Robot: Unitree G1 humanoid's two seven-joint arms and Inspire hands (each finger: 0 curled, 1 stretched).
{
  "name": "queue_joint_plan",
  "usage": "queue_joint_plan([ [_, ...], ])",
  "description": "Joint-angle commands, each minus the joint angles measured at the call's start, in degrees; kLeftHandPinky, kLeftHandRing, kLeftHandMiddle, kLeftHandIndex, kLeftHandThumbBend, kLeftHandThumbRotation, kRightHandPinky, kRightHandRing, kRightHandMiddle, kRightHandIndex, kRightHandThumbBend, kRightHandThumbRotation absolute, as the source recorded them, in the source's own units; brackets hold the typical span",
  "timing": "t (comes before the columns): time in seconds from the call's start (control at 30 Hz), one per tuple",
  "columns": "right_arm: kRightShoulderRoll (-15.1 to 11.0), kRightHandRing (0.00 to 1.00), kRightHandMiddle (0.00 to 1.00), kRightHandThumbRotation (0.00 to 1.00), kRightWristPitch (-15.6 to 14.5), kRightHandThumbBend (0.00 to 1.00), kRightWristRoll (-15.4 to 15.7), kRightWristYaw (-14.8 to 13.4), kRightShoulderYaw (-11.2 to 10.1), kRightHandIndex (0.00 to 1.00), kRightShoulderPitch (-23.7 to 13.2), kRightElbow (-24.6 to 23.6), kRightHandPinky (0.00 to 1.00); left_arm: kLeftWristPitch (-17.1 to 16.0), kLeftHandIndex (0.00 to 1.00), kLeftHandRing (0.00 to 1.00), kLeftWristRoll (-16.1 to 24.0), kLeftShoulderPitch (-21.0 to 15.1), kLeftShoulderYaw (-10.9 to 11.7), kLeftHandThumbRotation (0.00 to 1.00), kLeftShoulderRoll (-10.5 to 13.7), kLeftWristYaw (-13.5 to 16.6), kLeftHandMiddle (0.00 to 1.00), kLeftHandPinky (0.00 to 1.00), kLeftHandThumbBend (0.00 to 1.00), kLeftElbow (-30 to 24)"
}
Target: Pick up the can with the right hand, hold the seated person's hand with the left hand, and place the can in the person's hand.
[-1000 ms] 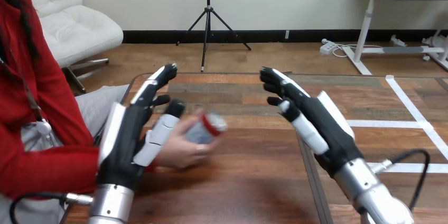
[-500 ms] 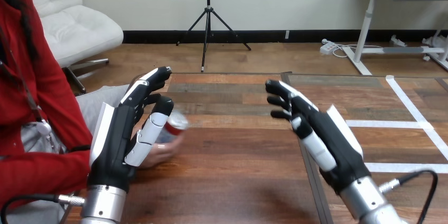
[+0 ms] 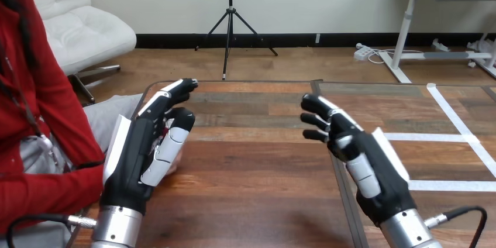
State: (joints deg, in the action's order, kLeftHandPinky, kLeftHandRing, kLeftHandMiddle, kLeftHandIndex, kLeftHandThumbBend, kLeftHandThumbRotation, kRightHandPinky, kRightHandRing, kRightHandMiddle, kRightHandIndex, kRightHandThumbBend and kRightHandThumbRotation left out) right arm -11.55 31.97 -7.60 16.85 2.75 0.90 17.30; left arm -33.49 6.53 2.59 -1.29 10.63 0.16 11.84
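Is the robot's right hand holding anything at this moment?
No, the black-and-white right hand hovers over the brown wooden table with its fingers spread and nothing between them.

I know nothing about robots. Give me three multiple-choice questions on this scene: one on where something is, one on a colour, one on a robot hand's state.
1. Where is the left robot hand?
A. by the left edge of the table, beside the person's sleeve
B. by its right edge
C. flat at its middle

2. What colour are the tape lines on the table?
A. yellow
B. white
C. blue

3. How is the right robot hand?
A. clenched round a can
B. gripping a wrist
C. open, empty

Answers: 1 A, it stands next to that sleeve; 2 B, white stripes cross the wood; 3 C, fingers spread, nothing held.
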Motion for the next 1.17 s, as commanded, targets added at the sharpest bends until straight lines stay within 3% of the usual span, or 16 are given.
queue_joint_plan([
  [0.0,1.74,0.88,0.9,1.0,0.58,0.96,-3.49,0.9,-1.21,0.88,-1.46,-4.53,0.82,-0.89,0.8,0.85,-3.06,-2.45,-0.05,1.0,-1.27,-1.55,0.84,0.79,0.77,-0.48],
  [0.2,3.39,0.87,0.89,1.0,-0.11,0.95,-6.6,2.11,-1.4,0.87,-0.86,-5.1,0.82,-0.95,0.79,0.84,-5.21,-2.45,-0.1,1.0,-2.43,-2.99,0.82,0.79,0.76,-0.85],
  [0.6,4.89,0.89,0.9,1.0,-2.18,0.95,-10.36,5.02,-2.05,0.89,-0.61,-4.44,0.85,-1.64,0.75,0.8,-5.56,-1.85,-0.58,1.0,-5.17,-3.32,0.78,0.76,0.8,-0.82],
  [1.13,6.14,0.89,0.9,1.0,-3.36,0.96,-11.5,6.98,-2.8,0.91,-1.2,-3.67,0.89,-4.31,0.72,0.74,-7.3,-1.06,-1.68,1.0,-9.06,-4.98,0.74,0.64,0.71,0.5],
])
